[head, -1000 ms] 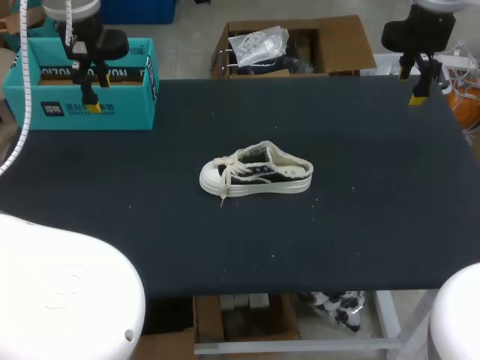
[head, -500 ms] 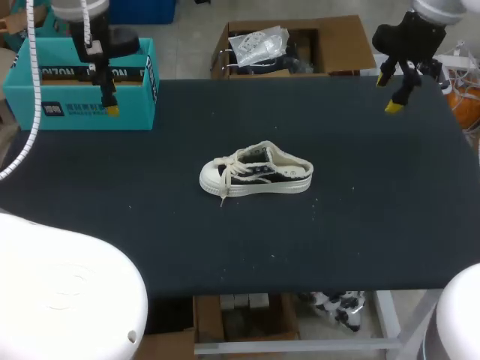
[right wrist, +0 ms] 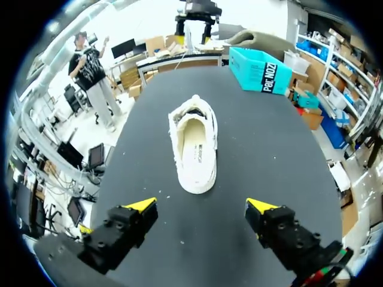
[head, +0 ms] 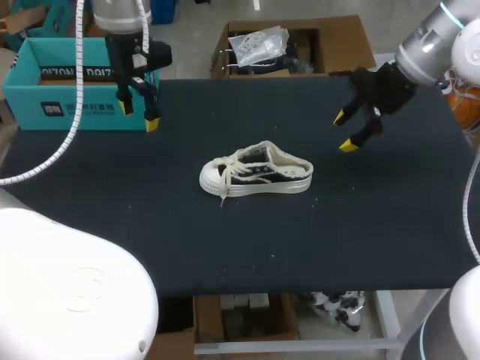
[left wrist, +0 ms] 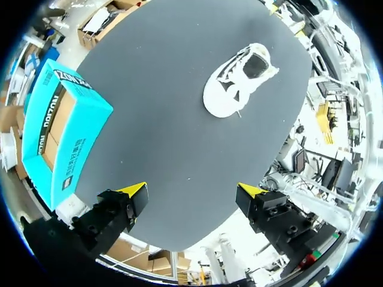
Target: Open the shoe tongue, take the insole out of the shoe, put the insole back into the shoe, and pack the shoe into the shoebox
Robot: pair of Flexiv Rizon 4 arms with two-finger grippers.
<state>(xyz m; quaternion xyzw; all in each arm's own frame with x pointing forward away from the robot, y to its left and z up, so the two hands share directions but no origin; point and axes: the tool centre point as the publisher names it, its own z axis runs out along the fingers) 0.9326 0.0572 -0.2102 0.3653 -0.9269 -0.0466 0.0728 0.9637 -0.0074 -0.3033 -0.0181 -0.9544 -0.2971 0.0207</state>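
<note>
So, nothing of the task looks done yet: the shoe [head: 256, 171] lies mid-table, tongue not opened, insole seemingly inside, well apart from the shoebox [head: 75, 82]. Left gripper [head: 139, 116] & right gripper [head: 344, 130] hang wide open, both empty.

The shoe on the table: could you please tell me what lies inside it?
Inside the shoe a pale insole lies flat, seen from the heel. Its front end is hidden under the tongue and laces.
</note>
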